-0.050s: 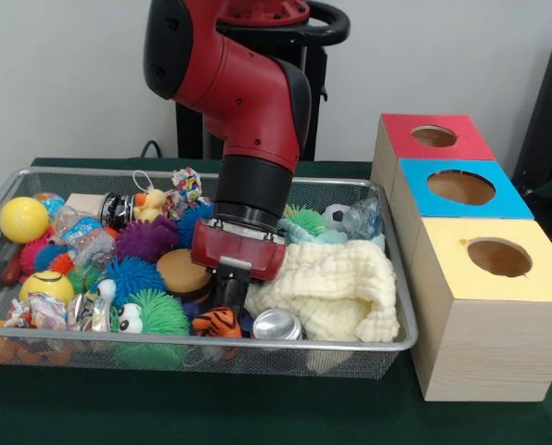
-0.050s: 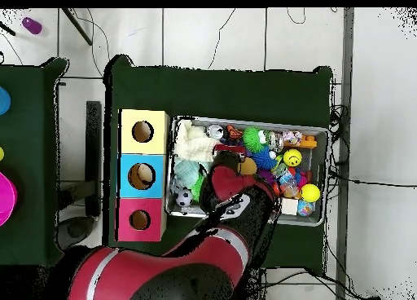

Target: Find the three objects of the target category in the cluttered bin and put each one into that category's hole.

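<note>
Green cloth covers the table [image 1: 285,417] I'm working over, with the wire bin [image 1: 401,315] on the left and three wooden boxes on the right: the red hole [image 1: 434,136] farthest, the blue hole [image 1: 461,187] in the middle, the yellow hole [image 1: 499,257] nearest.

From the front view, my gripper [image 1: 225,298] is down inside the bin's near middle, its dark tips sunk among the toys, so I cannot tell whether it is spread or pinched. Right at the tips is the striped tiger toy [image 1: 216,323]; the silver tin [image 1: 276,324] sits just to its right, the tan disc [image 1: 181,272] just to the left, and the cream cloth [image 1: 327,287] further right.

Which category I'm after isn't given. Judging by the tips, the tiger is the toy I'm at, though whether it is in my grip yet I can't tell, with all three holes well off to the right.
</note>
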Tool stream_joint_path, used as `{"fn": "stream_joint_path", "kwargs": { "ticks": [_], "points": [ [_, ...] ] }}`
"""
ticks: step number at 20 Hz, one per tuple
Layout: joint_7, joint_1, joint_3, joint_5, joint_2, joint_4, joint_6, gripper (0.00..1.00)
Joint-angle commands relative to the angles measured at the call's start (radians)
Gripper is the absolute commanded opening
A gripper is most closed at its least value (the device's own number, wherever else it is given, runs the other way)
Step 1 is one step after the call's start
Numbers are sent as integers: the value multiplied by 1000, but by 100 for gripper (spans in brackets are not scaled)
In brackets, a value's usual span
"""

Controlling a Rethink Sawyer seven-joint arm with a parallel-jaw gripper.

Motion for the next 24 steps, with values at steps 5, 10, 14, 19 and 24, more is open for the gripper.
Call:
{"fn": "stream_joint_path", "kwargs": {
  "ticks": [5,10,14,19,24],
  "points": [
    [44,-82,231,-136,-156,22,284,0],
    [22,-103,273,-155,-193,40,363,0],
    [27,-109,286,-165,-197,41,370,0],
    [20,-122,306,-172,-201,45,397,0],
    [15,-130,317,-171,-203,47,413,0]
  ]
}}
